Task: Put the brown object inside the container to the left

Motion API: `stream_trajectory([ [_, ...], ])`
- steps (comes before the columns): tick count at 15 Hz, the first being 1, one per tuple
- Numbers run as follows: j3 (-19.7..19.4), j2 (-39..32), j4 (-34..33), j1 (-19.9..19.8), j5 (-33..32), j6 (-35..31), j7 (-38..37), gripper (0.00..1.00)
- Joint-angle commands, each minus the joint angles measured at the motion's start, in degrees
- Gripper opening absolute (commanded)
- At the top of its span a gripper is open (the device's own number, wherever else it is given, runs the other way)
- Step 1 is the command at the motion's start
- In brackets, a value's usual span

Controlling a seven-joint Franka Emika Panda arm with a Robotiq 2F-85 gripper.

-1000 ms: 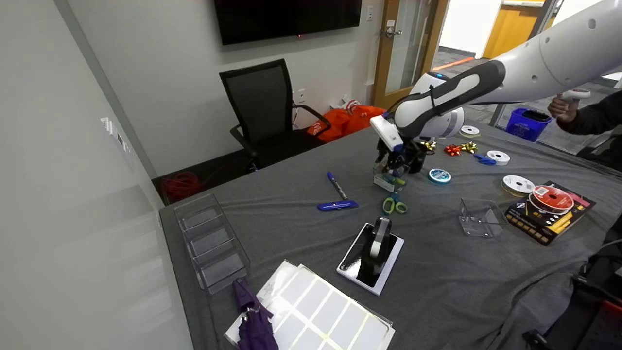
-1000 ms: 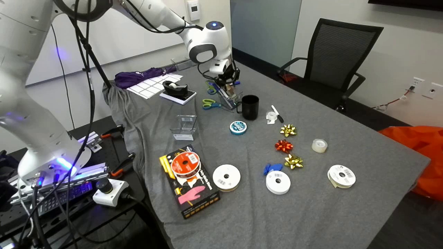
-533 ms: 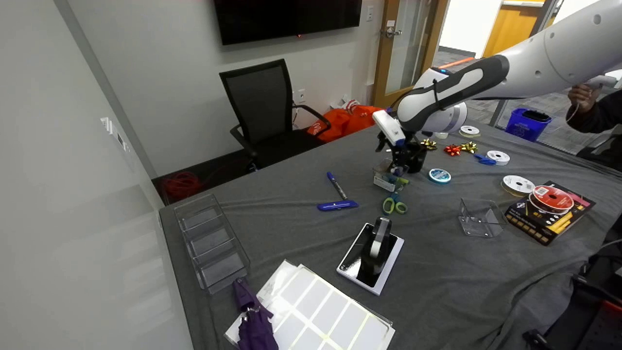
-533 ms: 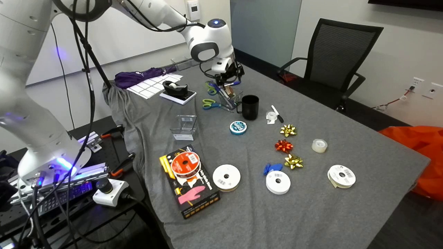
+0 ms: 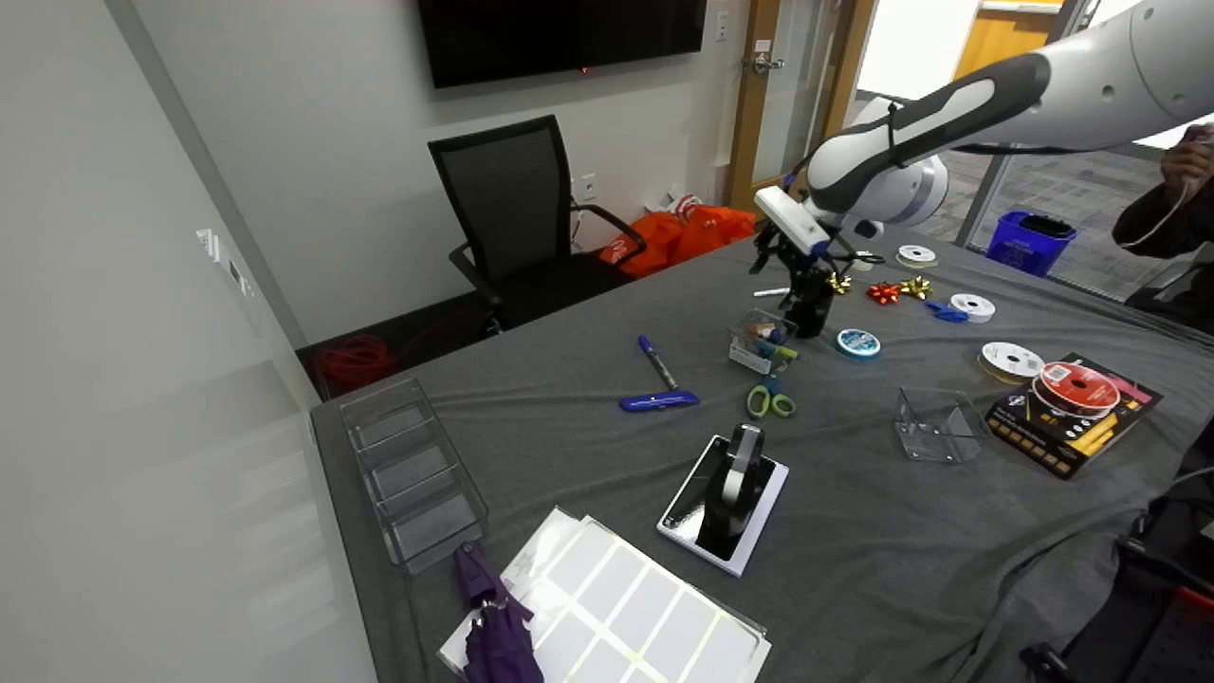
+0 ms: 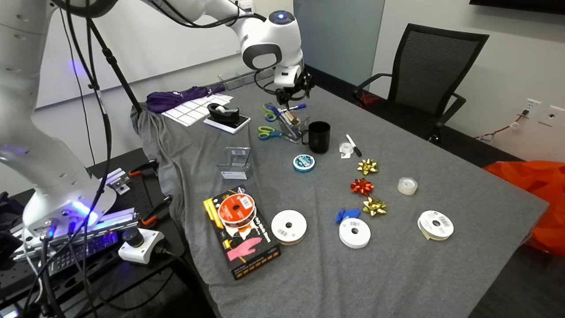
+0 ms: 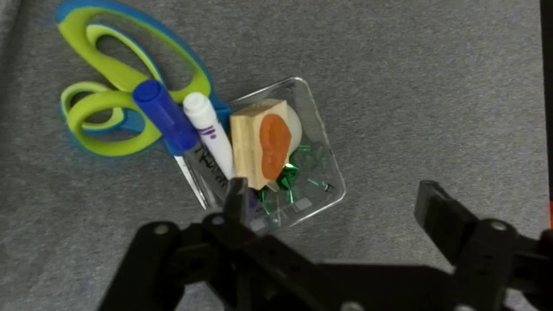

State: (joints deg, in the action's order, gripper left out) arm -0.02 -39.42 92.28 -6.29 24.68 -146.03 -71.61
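Note:
The brown object is a light wooden block with an orange face. It leans inside a small clear plastic bin among pens and green shiny bits; in an exterior view the block also shows at the bin's top. Beside that bin stands a black mug, the dark cup-shaped container; its inside cannot be made out, and it is out of the wrist view. My gripper hangs above the bin, its fingers wide apart with nothing between them. One finger overlaps the bin's near side in the wrist view.
Green-and-blue scissors and a blue-capped marker stick out of the bin. On the table are more scissors, a blue-white tin, a tape dispenser, another clear bin and a divided clear tray.
My gripper has risen from the small bin, shifting up and right in an exterior view, and its fingers have spread. The wooden block stays behind in the bin.

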Motion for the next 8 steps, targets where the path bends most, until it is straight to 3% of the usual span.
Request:
stream_trajectory([
  [1, 0.8, 6.2, 6.6, -3.1, 1.6, 3.2, 9.1, 1.0],
  [8, -4.4, 13.1, 13.8, -4.1, -2.0, 8.8, 25.4, 1.0],
])
